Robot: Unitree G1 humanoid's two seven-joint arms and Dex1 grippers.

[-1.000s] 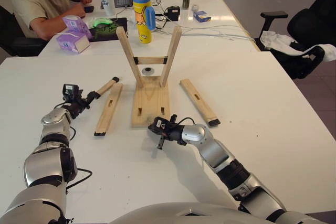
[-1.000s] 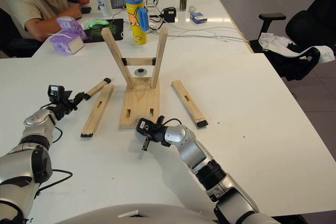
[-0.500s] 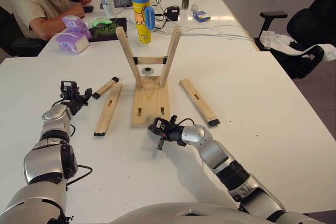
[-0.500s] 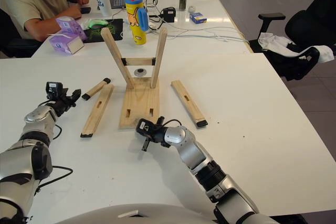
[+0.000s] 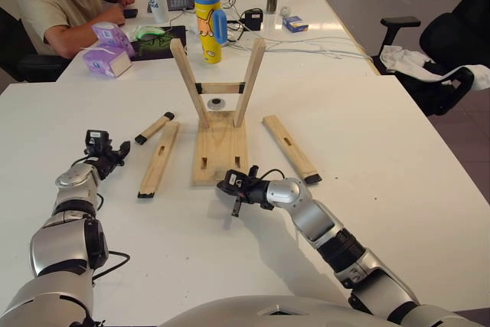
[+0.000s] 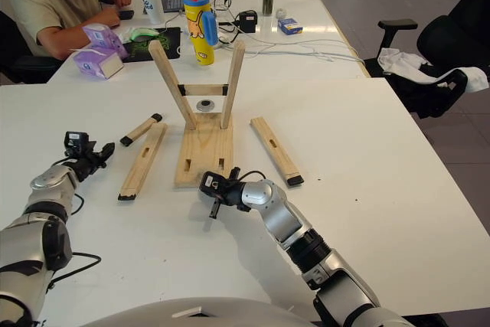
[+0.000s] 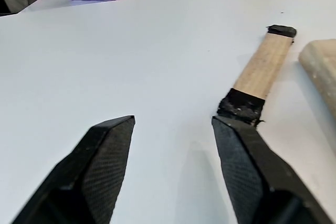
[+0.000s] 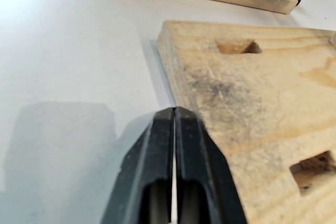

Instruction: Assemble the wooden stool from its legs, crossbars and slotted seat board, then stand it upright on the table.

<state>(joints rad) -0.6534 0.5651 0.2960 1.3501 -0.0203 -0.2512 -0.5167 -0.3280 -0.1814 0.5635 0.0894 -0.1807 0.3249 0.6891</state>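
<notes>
The slotted seat board point(image 5: 220, 151) lies flat at mid-table, with two legs point(image 5: 188, 82) standing in its far slots and a crossbar point(image 5: 220, 88) joining them. A loose leg point(image 5: 158, 158) lies left of the board, and another leg point(image 5: 290, 148) lies to its right. A short crossbar point(image 5: 155, 127) with black ends lies at the far left. My left gripper point(image 7: 173, 129) is open on the table just short of that crossbar's point(image 7: 261, 66) near end. At the board's near edge point(image 8: 220, 87), my right gripper point(image 5: 228, 188) is shut on nothing.
A small black round object point(image 5: 216, 103) lies behind the board between the standing legs. The neighbouring table holds a yellow cup point(image 5: 207, 24) and purple tissue boxes point(image 5: 107, 50). An office chair point(image 5: 448, 51) stands off the table's right side.
My left gripper has drawn back from the short crossbar's end, toward me and to the left. The crossbar stayed where it was. The right gripper has barely moved.
</notes>
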